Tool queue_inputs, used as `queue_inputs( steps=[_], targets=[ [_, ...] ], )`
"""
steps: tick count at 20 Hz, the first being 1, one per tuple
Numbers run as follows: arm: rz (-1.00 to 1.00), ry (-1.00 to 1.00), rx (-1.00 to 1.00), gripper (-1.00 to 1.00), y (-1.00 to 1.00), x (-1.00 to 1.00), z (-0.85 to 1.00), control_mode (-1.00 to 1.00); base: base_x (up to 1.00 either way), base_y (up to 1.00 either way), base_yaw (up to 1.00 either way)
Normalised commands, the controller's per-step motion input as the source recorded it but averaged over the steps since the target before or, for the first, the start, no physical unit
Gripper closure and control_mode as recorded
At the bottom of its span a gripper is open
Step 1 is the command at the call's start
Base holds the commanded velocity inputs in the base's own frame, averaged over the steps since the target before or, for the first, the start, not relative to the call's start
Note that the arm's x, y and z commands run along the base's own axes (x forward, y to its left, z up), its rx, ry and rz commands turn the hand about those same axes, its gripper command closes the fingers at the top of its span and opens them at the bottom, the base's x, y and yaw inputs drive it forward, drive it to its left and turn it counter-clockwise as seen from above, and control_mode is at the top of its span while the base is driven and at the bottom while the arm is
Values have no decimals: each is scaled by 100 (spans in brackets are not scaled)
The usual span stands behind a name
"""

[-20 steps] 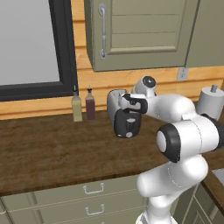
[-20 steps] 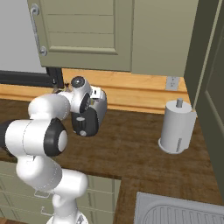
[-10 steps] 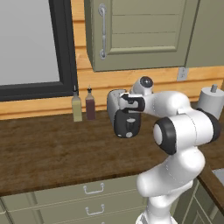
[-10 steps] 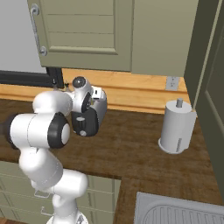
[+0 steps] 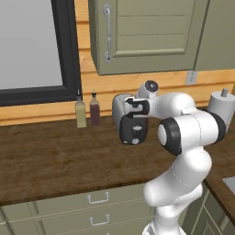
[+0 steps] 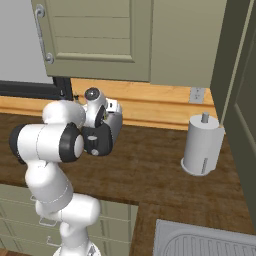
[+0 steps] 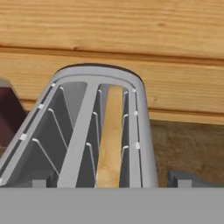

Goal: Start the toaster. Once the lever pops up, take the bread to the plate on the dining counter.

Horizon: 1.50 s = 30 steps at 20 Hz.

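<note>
The silver-grey toaster [image 5: 123,110] stands at the back of the wood counter, its black end panel and round knob [image 5: 133,131] facing me. It is also in the right base view [image 6: 116,125]. In the hand view I look straight down into the toaster's slots [image 7: 78,127]. The light-tan bread [image 7: 111,135] stands on edge in the right slot. My gripper [image 7: 110,180] hangs open just above the toaster's top, the left fingertip [image 7: 181,178] over the left slot, the right one outside the right long side. In the left base view the gripper [image 5: 134,110] sits over the toaster. The plate and the dining counter are out of view.
Two small bottles [image 5: 81,111] [image 5: 95,109] stand left of the toaster against the wood wall. A white paper-towel roll [image 6: 202,145] stands to the right. A sink [image 6: 200,240] lies at the front right. A wall cabinet [image 5: 147,36] hangs overhead.
My elbow has swung slightly left and up. The hand stays over the toaster with the jaws just as wide.
</note>
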Motion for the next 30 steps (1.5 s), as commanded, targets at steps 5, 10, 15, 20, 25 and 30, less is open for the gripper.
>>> queue_inputs(
  steps=[5, 10, 15, 20, 25, 30],
  targets=[
    [0, 0, 0, -100, 0, 14, -14, -100, 0, 0, 0],
    [0, 0, 0, -100, 0, 11, -24, -100, 0, 0, 0],
    [0, 0, 1, 100, 0, 0, -25, -100, 0, 0, 0],
    [0, 0, 0, 100, 0, 0, -15, -100, 0, 0, 0],
    [0, 2, 0, 100, 0, 0, -1, -100, 0, 0, 0],
    [0, 0, 1, 100, -1, -2, 0, -100, 0, 0, 0]
  ],
)
